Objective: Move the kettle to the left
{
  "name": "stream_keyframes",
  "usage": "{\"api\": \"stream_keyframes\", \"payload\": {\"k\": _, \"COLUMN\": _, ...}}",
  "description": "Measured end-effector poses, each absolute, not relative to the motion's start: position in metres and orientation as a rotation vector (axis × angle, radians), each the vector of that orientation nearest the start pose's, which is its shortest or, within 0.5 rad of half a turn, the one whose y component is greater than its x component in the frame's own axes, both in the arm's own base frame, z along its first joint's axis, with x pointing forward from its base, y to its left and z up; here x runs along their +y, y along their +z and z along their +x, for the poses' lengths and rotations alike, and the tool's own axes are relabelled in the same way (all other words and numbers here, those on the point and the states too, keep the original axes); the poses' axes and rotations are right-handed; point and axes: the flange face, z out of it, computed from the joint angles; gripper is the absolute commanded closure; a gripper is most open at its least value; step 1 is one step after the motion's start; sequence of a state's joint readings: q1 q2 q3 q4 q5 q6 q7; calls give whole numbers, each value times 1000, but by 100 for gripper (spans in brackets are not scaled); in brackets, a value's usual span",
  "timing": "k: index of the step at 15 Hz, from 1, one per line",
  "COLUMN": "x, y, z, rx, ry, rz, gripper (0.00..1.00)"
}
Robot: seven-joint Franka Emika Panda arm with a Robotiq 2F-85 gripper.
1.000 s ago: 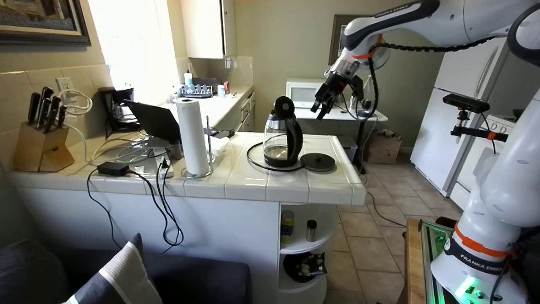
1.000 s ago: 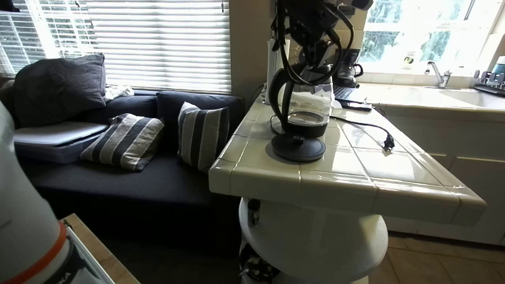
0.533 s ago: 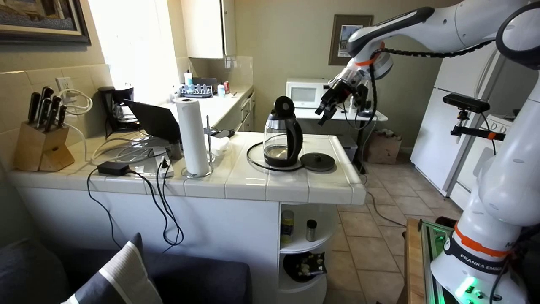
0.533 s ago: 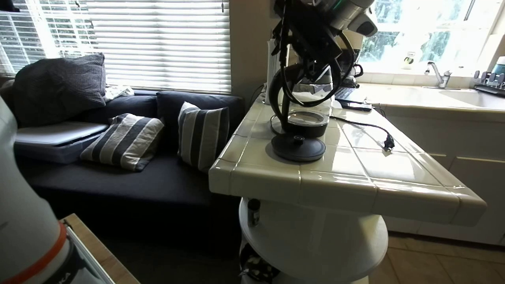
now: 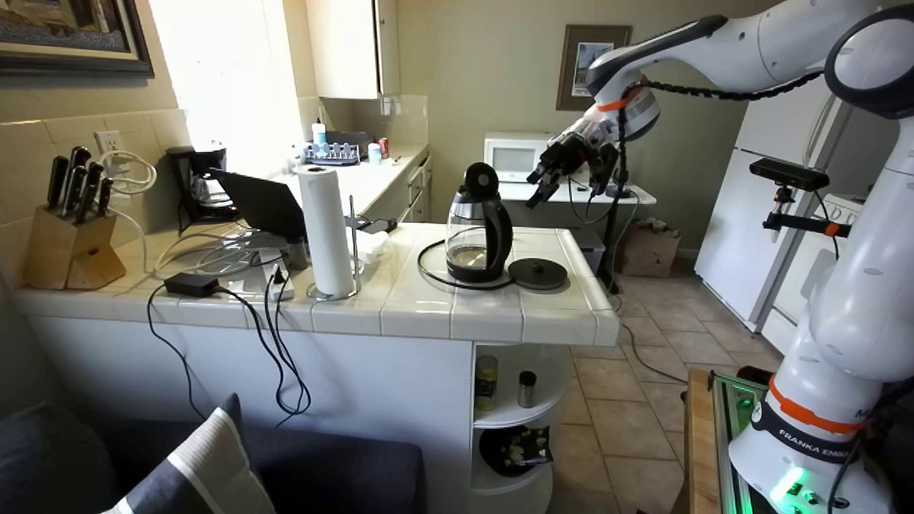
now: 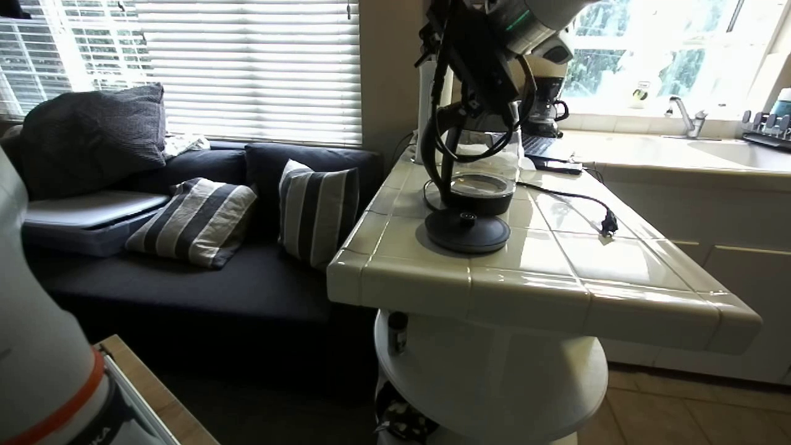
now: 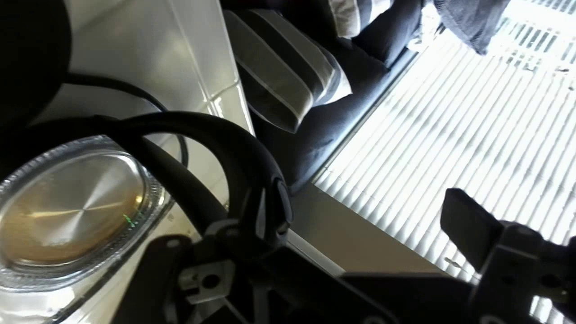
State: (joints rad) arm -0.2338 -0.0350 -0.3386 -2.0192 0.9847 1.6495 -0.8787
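Note:
The kettle (image 5: 465, 232) stands upright on the white tiled counter (image 5: 421, 307), with a clear glass body, dark base and arched black handle (image 5: 503, 235). It also shows in an exterior view (image 6: 485, 199), partly hidden by the arm. My gripper (image 5: 568, 191) is open and empty, overlapping the kettle's top in that view. In the wrist view the gripper (image 7: 360, 211) has its jaws wide apart. One of its fingers (image 7: 468, 220) is over the window blinds. The other overlaps the kettle handle (image 7: 252, 157); I cannot tell whether they touch.
A flat round black disc (image 5: 538, 274) lies beside the kettle near the counter's end. A black cord (image 5: 428, 268) loops around the kettle base. A paper-towel roll (image 5: 327, 232) stands left of it, with a laptop (image 5: 260, 203) and a knife block (image 5: 75, 246) beyond.
My gripper has stayed at about the same height, first shifting right and then back left toward the kettle in an exterior view. The wrist has also tilted. The kettle has not moved.

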Motion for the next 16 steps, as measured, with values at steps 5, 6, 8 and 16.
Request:
{"api": "stream_keyframes", "payload": {"k": 5, "x": -222, "y": 447, "z": 496, "rx": -113, "ry": -547, "rz": -1999, "gripper": 0}}
{"api": "stream_keyframes", "payload": {"k": 6, "x": -225, "y": 441, "z": 497, "rx": -115, "ry": -549, "rz": -1977, "gripper": 0}}
{"api": "stream_keyframes", "payload": {"k": 8, "x": -230, "y": 429, "z": 500, "rx": -99, "ry": -550, "rz": -1948, "gripper": 0}}
{"api": "stream_keyframes", "payload": {"k": 16, "x": -237, "y": 402, "z": 516, "rx": -37, "ry": -566, "rz": -1876, "gripper": 0}}
